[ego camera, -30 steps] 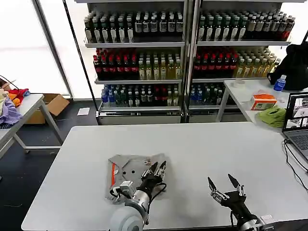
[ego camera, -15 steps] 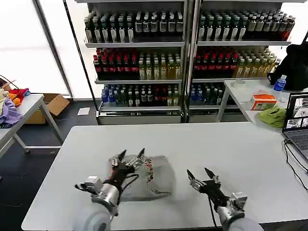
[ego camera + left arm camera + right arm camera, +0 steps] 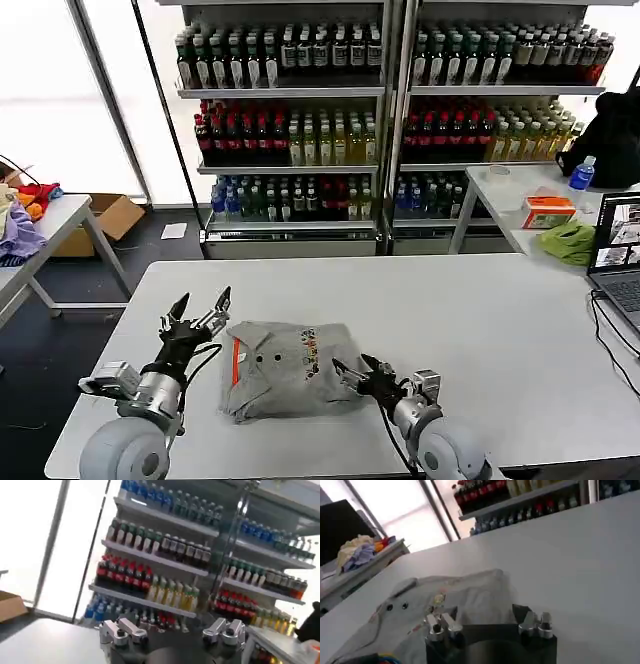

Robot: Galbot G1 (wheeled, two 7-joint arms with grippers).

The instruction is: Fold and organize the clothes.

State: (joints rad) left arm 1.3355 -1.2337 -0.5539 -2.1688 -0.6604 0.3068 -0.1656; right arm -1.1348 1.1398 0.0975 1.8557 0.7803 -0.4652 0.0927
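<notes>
One white table [image 3: 470, 310] carries the whole job, and on its near half lies a single folded shirt [image 3: 285, 368], light grey, squared into a compact bundle with its small multicoloured chest print [image 3: 308, 352] turned up and a strip of orange showing along the edge toward the robot's left. It sits flat with nothing gripping it, which reads as a fold finished or nearly so: the cloth is gathered into a tidy block rather than spread out, and I judge what remains is to straighten or move it into place. Both arms flank the bundle. Largest in the head view is the left arm, reaching up from the near corner with its wrist cocked so the left gripper [image 3: 199, 308] points away from the robot; its fingers are spread wide and empty, lifted off the table just beside the shirt's left edge but not touching it. The left wrist view agrees, looking out level at the drink shelves [image 3: 165, 555] with both fingers apart and nothing between them. Smaller and lower, the right gripper [image 3: 357, 372] comes in from the near right, held close to the tabletop and aimed at the shirt's right edge; its jaws are parted and hold nothing. From the right wrist view the grey cloth lies directly ahead of those fingertips, close, though whether they touch the hem I cannot tell.
</notes>
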